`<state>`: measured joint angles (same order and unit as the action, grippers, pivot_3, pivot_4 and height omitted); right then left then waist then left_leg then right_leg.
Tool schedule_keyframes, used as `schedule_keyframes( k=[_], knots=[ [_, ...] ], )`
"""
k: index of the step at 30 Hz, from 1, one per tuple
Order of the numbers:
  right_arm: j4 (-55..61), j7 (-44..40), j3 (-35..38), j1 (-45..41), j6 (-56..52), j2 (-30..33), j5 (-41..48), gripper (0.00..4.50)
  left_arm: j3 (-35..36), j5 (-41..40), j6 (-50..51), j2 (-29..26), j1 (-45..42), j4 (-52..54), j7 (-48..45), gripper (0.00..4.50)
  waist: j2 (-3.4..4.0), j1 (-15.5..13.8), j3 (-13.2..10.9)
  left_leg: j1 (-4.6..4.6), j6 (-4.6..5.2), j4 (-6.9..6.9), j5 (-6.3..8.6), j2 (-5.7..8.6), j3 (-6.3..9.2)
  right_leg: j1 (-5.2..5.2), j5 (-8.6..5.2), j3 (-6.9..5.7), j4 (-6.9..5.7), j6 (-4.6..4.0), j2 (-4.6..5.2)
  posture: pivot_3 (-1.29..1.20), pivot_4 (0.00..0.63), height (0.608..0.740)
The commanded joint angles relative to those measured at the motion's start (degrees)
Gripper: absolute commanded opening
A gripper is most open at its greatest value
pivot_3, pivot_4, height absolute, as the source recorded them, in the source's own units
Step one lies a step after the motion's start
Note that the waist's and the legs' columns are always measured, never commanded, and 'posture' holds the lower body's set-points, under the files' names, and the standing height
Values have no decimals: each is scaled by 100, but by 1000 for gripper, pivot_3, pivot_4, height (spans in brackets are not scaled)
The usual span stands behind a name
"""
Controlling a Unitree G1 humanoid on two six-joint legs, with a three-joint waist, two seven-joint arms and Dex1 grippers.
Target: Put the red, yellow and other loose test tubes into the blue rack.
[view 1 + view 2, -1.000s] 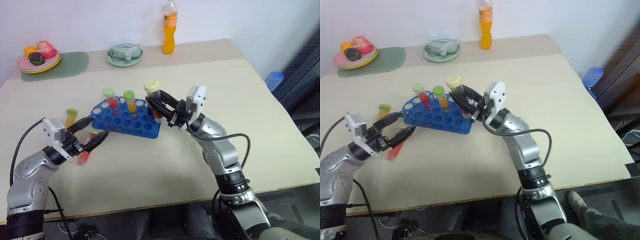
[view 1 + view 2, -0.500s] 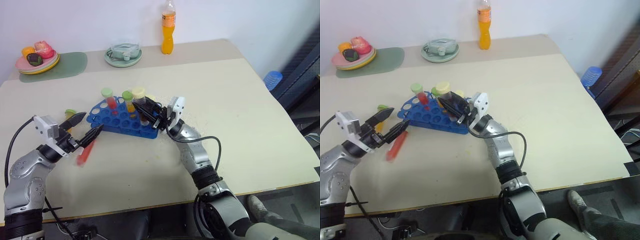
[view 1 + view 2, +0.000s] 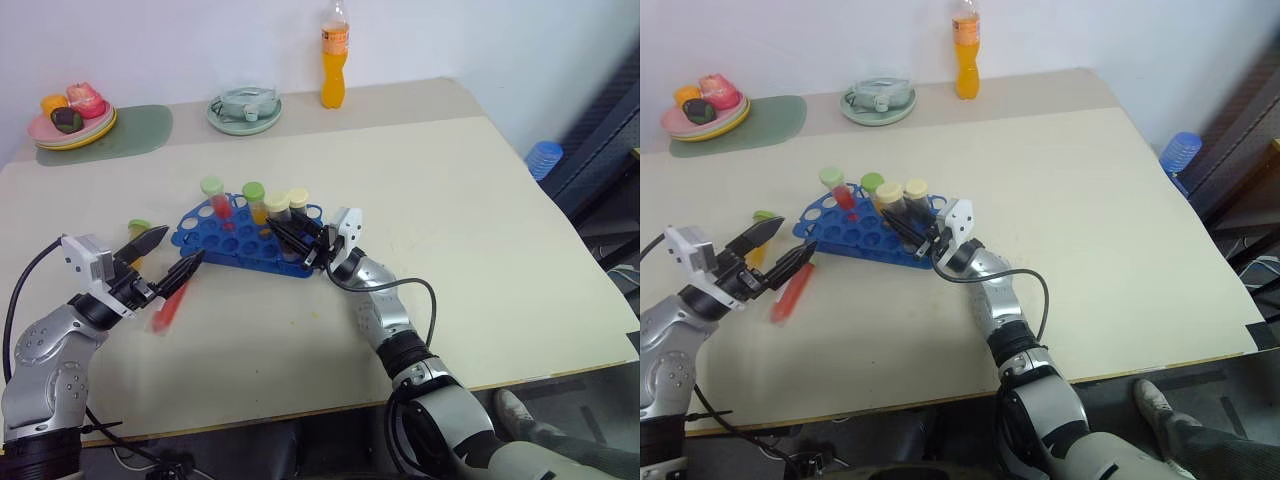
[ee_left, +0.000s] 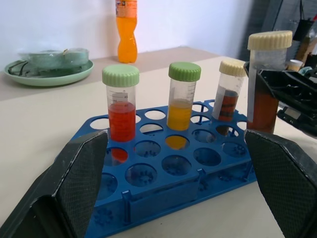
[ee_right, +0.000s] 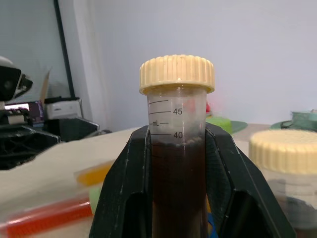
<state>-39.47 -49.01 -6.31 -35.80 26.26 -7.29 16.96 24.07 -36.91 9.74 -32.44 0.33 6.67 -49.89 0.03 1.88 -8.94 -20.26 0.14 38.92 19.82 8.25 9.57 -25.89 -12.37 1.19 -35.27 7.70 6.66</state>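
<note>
Blue rack point(image 3: 245, 245): we found it on the beige table point(image 3: 480, 250), left of centre, its long side running slantwise, most of its holes unfilled.

Tubes standing in the rack: we counted a green-capped tube of red liquid point(image 4: 121, 114), a green-capped tube of orange-yellow liquid point(image 4: 182, 99) and a cream-capped tube of dark liquid point(image 4: 229, 91), all upright along the rack's far rows.

Right gripper point(image 3: 292, 238): we saw its two black fingers clenched on a cream-capped brown tube point(image 5: 177, 148), one finger pressed to each side of the tube body below the cap.

Brown tube, position: we saw it held upright at the rack's right end, next to the cream-capped tube already standing there; whether its tip had entered a hole we could not tell.

Left gripper point(image 3: 168, 257): we saw its fingers spread wide with nothing between them, pointing toward the rack's left end from just beside it.

Loose red tube point(image 3: 168, 305): we saw it lying on the table just below the left gripper's lower finger, clear of the rack.

Loose yellow tube point(image 3: 138, 236): green-capped, it lay on the table just left of the rack, partly hidden behind the left gripper's upper finger.

Background: we noted an orange drink bottle point(image 3: 335, 55) and a pale green dish point(image 3: 244, 108) at the far edge, and a plate of toy food point(image 3: 72, 115) on a green mat point(image 3: 140, 132) at the far left corner.
</note>
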Motion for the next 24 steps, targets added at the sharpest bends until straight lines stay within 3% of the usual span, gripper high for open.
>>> schedule_keyframes(
  k=[1,19,24],
  knots=[
    [-69,-20,39,-118,174,-147,-41,794,164,-94,-21,-55,41,269,45,4500,0,22,0,0,0,0,0,0,2,0,0,-1,-1,0,0,0,150,740],
    [-609,-155,15,-112,542,-211,-115,794,90,-87,-6,-39,-1,373,179,4500,3,52,4,8,0,-4,0,1,6,10,0,-3,1,-1,0,0,150,740],
    [-560,-241,39,-64,601,-178,-99,3255,63,-79,-6,-7,7,400,212,4500,4,73,4,7,0,-4,0,1,5,9,0,-3,1,-1,-1,0,150,740]
  ],
)
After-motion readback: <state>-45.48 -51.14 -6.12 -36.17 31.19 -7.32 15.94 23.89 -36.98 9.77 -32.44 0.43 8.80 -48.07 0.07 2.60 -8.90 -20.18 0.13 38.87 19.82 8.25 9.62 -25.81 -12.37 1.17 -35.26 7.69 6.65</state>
